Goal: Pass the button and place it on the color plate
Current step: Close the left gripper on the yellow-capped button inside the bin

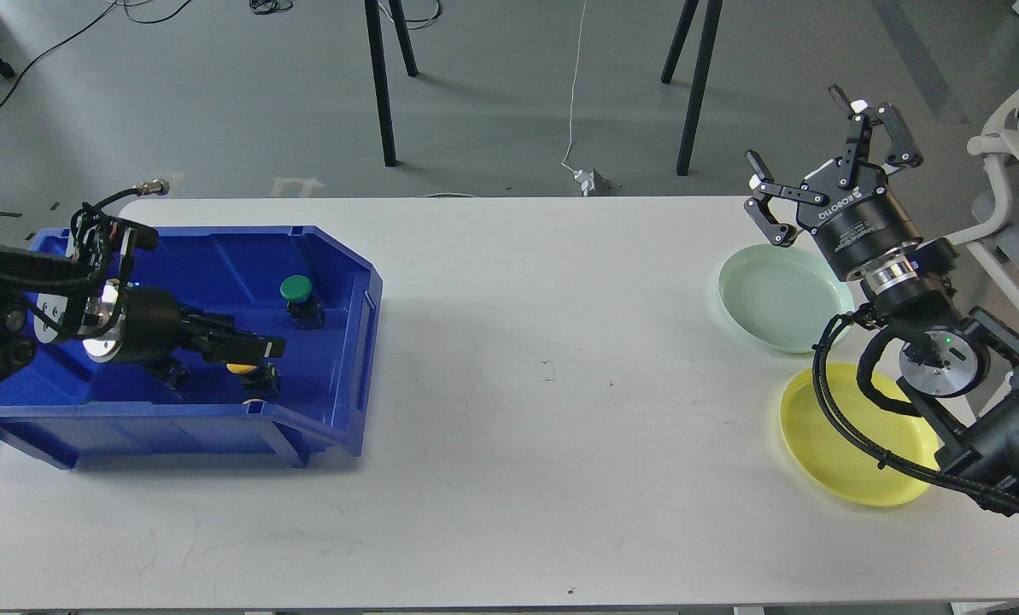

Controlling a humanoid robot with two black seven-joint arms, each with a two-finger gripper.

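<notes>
A blue bin [351, 342] stands on the left of the white table. In it are a green button [296, 290] on a black base and a yellow button [243, 370] on a black base. My left gripper [268, 348] reaches into the bin, its fingers wide open just above the yellow button; whether it holds the button I cannot tell. My right gripper [804, 149] is open and empty, raised above the far right of the table. A pale green plate [778, 299] and a yellow plate [834, 444] lie below it, both empty.
Black stand legs [381, 85] and cables are on the floor behind the table. A white chair [1009, 171] is at the right edge. My right arm's cables hang over the yellow plate.
</notes>
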